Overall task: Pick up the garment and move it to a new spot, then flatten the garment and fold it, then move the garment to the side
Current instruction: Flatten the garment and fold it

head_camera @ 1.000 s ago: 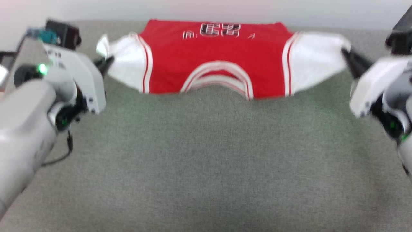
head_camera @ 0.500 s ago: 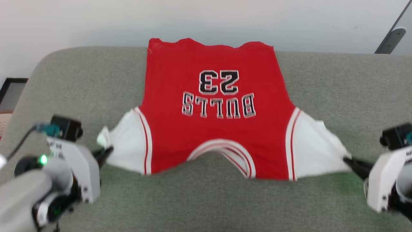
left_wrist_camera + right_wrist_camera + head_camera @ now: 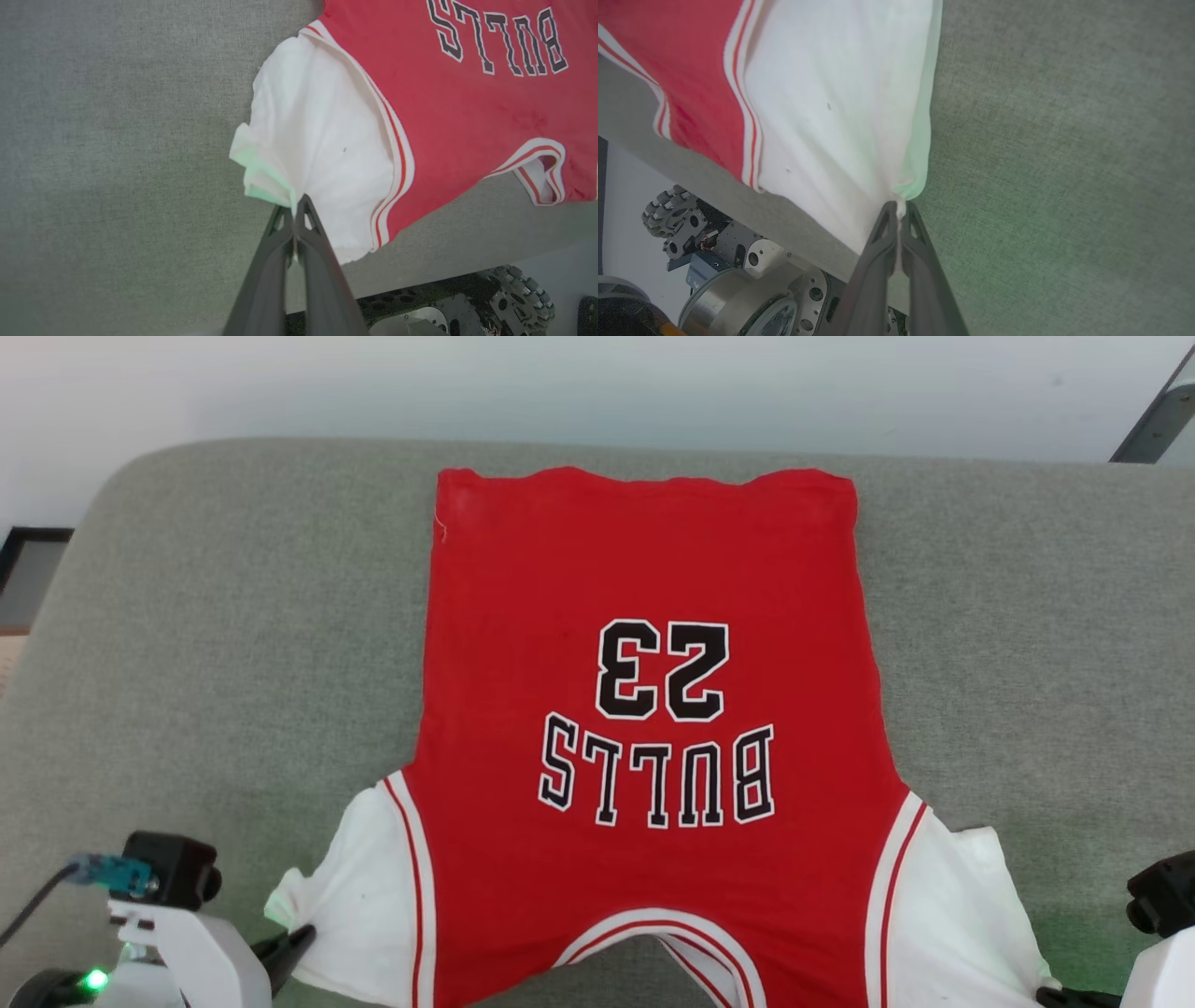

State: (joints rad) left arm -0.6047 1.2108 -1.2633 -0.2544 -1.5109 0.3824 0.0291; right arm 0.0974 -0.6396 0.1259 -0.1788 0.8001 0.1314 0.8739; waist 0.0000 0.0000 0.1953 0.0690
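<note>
The left gripper has its two dark fingers pressed together on a bunched corner of the white left sleeve. The right gripper is clamped the same way on the tip of the other sleeve. Both sleeves are drawn out into points towards the fingers.

Between them the garment lies chest up on the cushion. Its collar is towards the robot and its hem towards the far side, so the black lettering reads upside down from the head view. The red body looks flat and smooth, with the hem just inside the cushion's far edge. In the right wrist view the sleeve stops short of the cushion's near edge.

The cushion is a wide grey-green woven pad with rounded far corners, bare on both sides of the shirt. A plain pale wall stands behind it, and a dark slanted bar cuts the upper right corner. Below the near edge, the wrist views show the robot's base and a roller wheel on a pale floor.

A second ago the shirt was stretched between the grippers, with only the tops of the numerals showing at the far side. Now the full lettering lies open. The whole view has swung since then, so the camera moved. Half a second ago the hem reached past the cushion's far edge. Both grips have held throughout.
</note>
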